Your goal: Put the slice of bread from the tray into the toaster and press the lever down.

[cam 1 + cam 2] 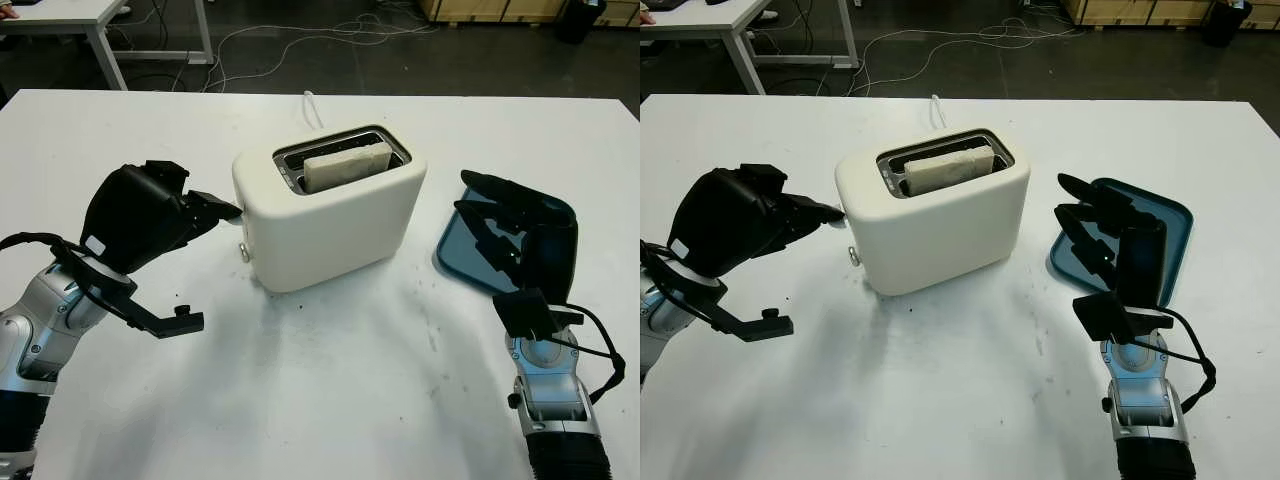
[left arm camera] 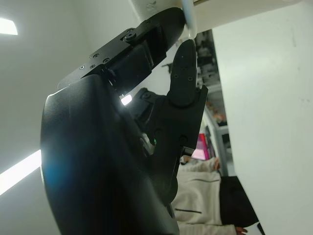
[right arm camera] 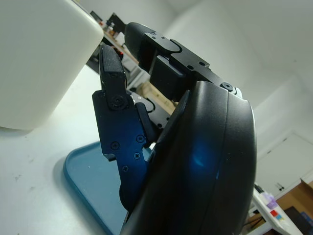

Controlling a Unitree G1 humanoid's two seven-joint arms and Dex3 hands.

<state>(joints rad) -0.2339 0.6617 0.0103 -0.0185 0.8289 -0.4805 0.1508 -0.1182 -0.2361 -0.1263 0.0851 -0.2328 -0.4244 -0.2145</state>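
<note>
**Bread sits in the toaster slot, left fingers at the lever end**

The slice of bread (image 1: pixel 347 165) is pale, almost cream, with a slightly rough top edge. It stands in the slot of the toaster (image 1: pixel 330 215), its top showing above the dark metal rim, tilted a little along the slot's length. The toaster is a rounded, off-white box in the middle of the white counter (image 1: pixel 330 400), with a white cord running away behind it.

The left hand (image 1: pixel 150 215) is at the toaster's left end. Its fingers (image 1: pixel 222 210) are stretched out, holding nothing, their tips touching or just beside the toaster's end wall above a small knob. In the left wrist view a fingertip lies against a thin white lever (image 2: pixel 188 19).

The right hand (image 1: pixel 1120 240) is released and hovers over the blue tray (image 1: pixel 1175 215), to the right of the toaster.
</note>
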